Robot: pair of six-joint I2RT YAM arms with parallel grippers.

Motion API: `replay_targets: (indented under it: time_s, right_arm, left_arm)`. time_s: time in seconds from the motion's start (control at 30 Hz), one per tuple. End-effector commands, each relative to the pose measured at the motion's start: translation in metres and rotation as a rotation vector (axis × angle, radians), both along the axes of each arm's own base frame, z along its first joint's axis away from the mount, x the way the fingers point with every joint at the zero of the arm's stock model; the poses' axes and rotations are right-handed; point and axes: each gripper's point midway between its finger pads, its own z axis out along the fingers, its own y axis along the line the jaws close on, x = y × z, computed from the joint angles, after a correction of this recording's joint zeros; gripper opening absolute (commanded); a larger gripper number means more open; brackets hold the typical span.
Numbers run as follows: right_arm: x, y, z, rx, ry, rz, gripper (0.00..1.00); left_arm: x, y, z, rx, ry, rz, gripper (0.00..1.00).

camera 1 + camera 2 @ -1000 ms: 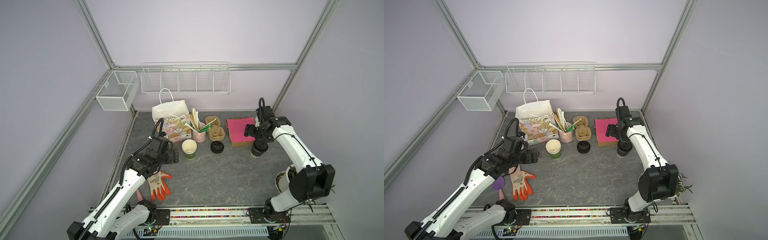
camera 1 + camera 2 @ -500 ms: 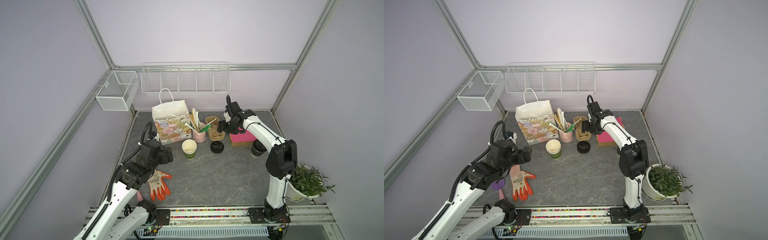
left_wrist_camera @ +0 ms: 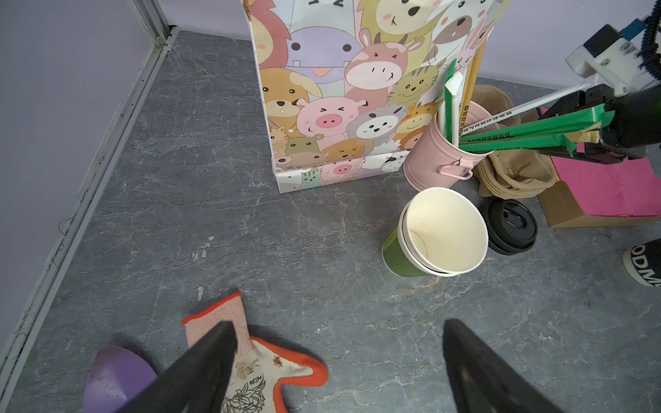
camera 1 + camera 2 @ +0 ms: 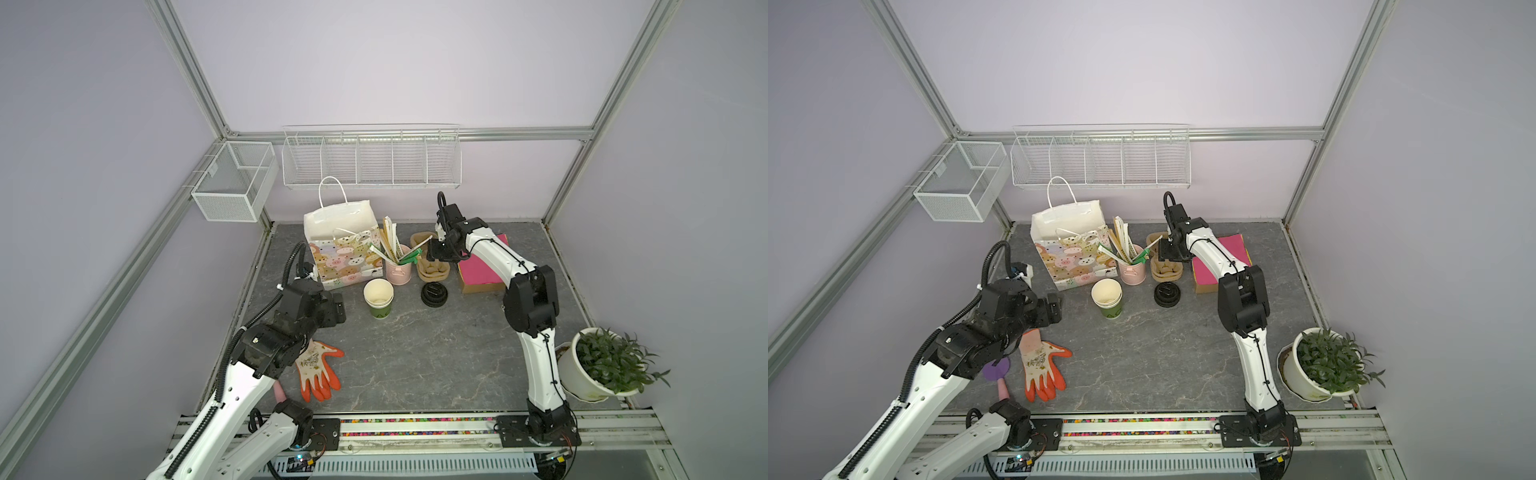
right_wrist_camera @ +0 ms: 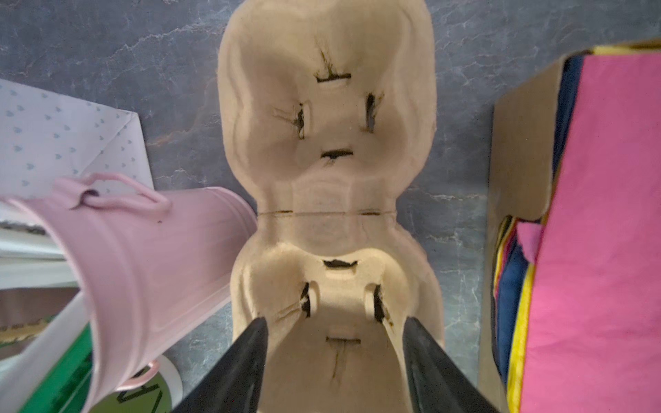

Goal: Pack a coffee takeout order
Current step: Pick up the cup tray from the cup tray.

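Both top views: white animal-print bag (image 4: 343,249) stands upright near tabletop (image 4: 415,353) back edge, toward back-left corner, mouth open. Pink bucket (image 4: 398,272) of sticks just beside the bag. Brown cup carrier (image 4: 434,270) lies flat near the back edge around the middle, between the bucket and a brown box (image 4: 478,287). Pink sheet (image 4: 484,270) lies on top of that box. Stacked paper cups (image 4: 378,299) and a black lid (image 4: 434,295) sit in front of the bucket and carrier. Right gripper (image 4: 440,255) is down over the carrier. Left gripper (image 4: 338,309) hangs over the left side, apart from the bag, holding nothing. Glove (image 4: 318,370) lies near the front-left corner, a purple scoop (image 4: 995,369) beside it, and a plant pot (image 4: 598,365) sits at the right edge. Left wrist: left gripper (image 3: 339,361) jaws wide apart with bare tabletop between them, one finger over the glove (image 3: 257,372); bag (image 3: 339,89), cups (image 3: 440,232) and lid (image 3: 509,225) lie ahead. Right wrist: right gripper (image 5: 336,339) is partly spread, fingers (image 5: 246,357) on either side of the carrier's (image 5: 329,125) nearer cup well. Can't tell if the tips touch the pulp; no clamp visible. Bucket (image 5: 150,250) is close on one side, the box with the pink sheet (image 5: 601,214) on the other.
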Motion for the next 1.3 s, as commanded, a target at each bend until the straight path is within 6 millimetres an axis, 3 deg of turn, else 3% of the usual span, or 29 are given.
replay_targets:
  time_s: [0.0,0.4,0.87,1.07,1.27]
  right_arm:
    - [0.016,0.001,-0.001,-0.037,-0.060,0.008,0.62]
    - [0.034,0.016,-0.017,-0.080,-0.084,0.034,0.62]
    - [0.034,0.017,-0.030,-0.107,-0.067,0.041,0.46]
    - [0.034,0.018,-0.018,-0.100,-0.083,0.036,0.37]
    - [0.035,0.019,0.003,-0.083,-0.114,0.033,0.35]
  left_arm:
    - [0.001,0.004,-0.008,0.019,0.019,0.019,0.91]
    - [0.003,0.004,-0.011,0.025,0.030,0.021,0.91]
    - [0.004,0.003,-0.012,0.018,0.039,0.019,0.91]
    - [0.004,0.004,-0.013,0.021,0.043,0.020,0.91]
    - [0.005,0.005,-0.013,0.019,0.045,0.022,0.91]
